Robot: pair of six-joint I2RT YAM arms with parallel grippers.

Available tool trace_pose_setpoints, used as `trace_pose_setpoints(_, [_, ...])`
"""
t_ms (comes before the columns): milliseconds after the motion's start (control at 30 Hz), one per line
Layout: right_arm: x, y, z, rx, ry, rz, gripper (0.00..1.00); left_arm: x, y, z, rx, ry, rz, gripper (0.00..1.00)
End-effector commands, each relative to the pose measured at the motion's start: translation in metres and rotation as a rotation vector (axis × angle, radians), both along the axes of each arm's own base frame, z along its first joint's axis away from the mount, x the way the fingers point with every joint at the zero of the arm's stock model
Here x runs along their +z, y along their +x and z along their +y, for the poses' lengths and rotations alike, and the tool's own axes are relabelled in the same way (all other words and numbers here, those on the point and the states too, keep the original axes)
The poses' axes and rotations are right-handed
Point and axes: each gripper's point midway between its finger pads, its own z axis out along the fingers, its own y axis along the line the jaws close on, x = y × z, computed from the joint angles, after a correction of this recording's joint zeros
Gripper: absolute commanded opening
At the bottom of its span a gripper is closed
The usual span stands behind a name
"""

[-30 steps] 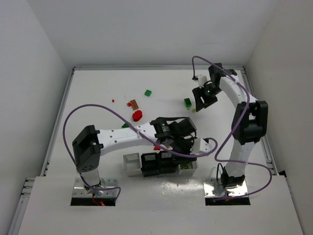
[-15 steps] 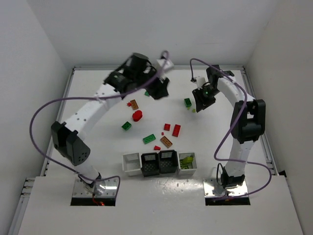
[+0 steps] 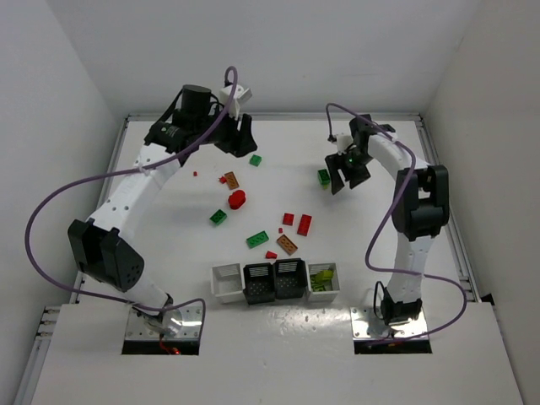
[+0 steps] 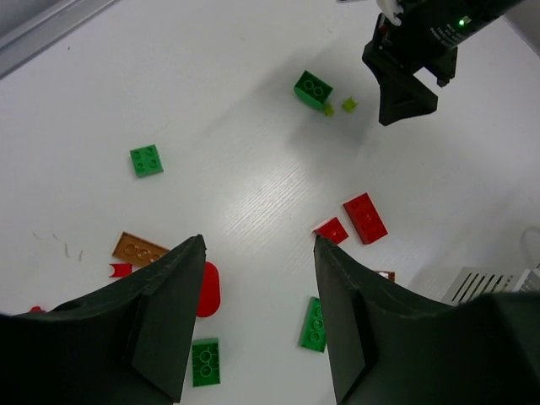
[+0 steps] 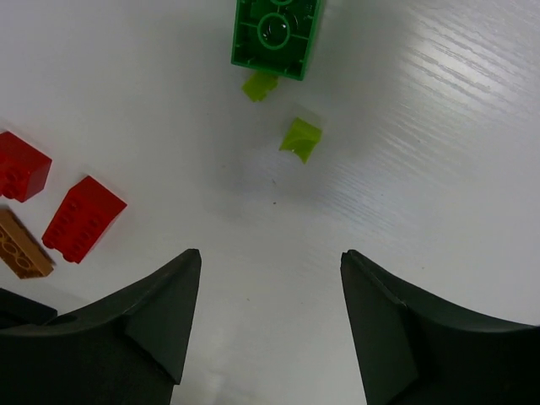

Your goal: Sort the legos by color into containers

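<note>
Legos lie scattered mid-table: a green square [image 3: 255, 160], an orange-brown plate [image 3: 229, 180], a red round piece [image 3: 237, 199], green bricks [image 3: 218, 217] [image 3: 257, 240] and red bricks [image 3: 304, 224]. A dark green block [image 3: 323, 176] lies beside two yellow-green bits [image 5: 300, 137]. My left gripper [image 3: 240, 139] is open and empty, high over the far table; in its wrist view [image 4: 260, 240] the red round piece [image 4: 208, 288] shows below. My right gripper [image 3: 346, 173] is open and empty just right of the dark green block [image 5: 277, 34]. The containers [image 3: 228, 283] stand at the near edge.
The right white bin [image 3: 321, 280] holds yellow-green pieces. An orange-brown plate [image 3: 287, 245] and a small red piece [image 3: 271, 254] lie just beyond the bins. A raised rim [image 3: 270, 116] bounds the far edge of the table. The right gripper [image 4: 405, 76] shows in the left wrist view.
My left arm has swung from over the right white bin at the near edge up to the far back left. The right gripper has shifted slightly by the dark green block.
</note>
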Motion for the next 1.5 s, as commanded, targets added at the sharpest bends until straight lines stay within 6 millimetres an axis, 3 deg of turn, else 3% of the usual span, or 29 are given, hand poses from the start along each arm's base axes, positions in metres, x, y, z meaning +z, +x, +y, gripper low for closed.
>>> trace_pose_setpoints(0, [-0.001,0.014,0.010,-0.034,0.012,-0.022,0.68,0.023,-0.001,0.007,0.020,-0.058,-0.041,0.60])
trace_pose_setpoints(200, [-0.013,0.011,0.020,-0.027,-0.005,0.000,0.61,0.017,0.006,0.020,0.048,-0.059,-0.031,0.60])
trace_pose_setpoints(333, [-0.015,0.022,0.018,-0.052,-0.022,-0.014,0.60,0.013,0.004,0.019,0.037,-0.062,-0.021,0.60])
trace_pose_setpoints(667, [-0.031,0.024,0.014,-0.073,-0.070,0.004,0.50,0.007,0.009,0.024,0.044,-0.057,-0.017,0.60])
trace_pose_setpoints(867, [-0.042,0.028,0.014,-0.084,-0.079,0.015,0.50,-0.004,0.013,0.026,0.046,-0.054,0.011,0.60])
trace_pose_setpoints(1100, [-0.053,0.034,0.015,-0.083,-0.082,0.028,0.46,-0.003,0.012,0.025,0.036,-0.058,0.012,0.60])
trace_pose_setpoints(1467, [-0.064,0.035,0.016,-0.072,-0.077,0.040,0.24,-0.012,0.015,0.027,0.049,-0.039,0.021,0.60])
